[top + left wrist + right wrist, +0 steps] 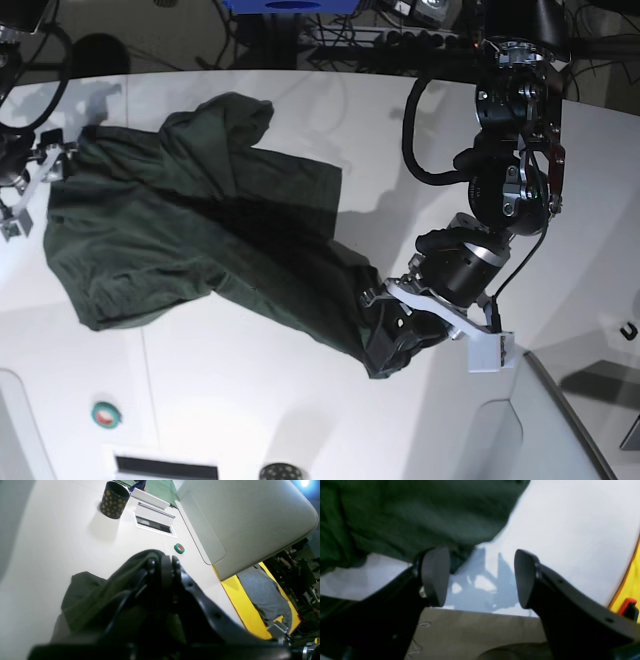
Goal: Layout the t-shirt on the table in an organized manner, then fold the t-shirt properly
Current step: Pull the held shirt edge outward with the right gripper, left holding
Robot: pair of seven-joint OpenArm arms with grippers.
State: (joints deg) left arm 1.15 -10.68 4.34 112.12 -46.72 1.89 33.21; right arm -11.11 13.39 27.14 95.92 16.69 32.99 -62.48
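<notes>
The dark forest-green, thin knit t-shirt [200, 240] lies spread but wrinkled across the large smooth white table [250, 400], covering its middle and far-left part in the base view. Its long axis runs diagonally there, from the bunched upper-left corner down to the lower-right corner. 1 lobe, probably a sleeve, pokes toward the far edge; which end is the collar I cannot tell.

The left gripper [162, 565] is clamped on that lower-right corner, with green cloth draped over its closed fingers. The right gripper [481, 577] stands with its 2 pads [435, 575] wide apart and nothing between them, only bare table; the shirt's edge hangs just beyond the pads.

The step in hand looks like the laying-out. To do it well, the left arm should keep its pinch and pull low and outward along the diagonal, while the right gripper re-takes the opposite edge, so the cloth tightens without lifting or doubling.

Further off on the table sit a black cup with yellow dots [114, 500] and a small green-and-red round button [179, 548].
</notes>
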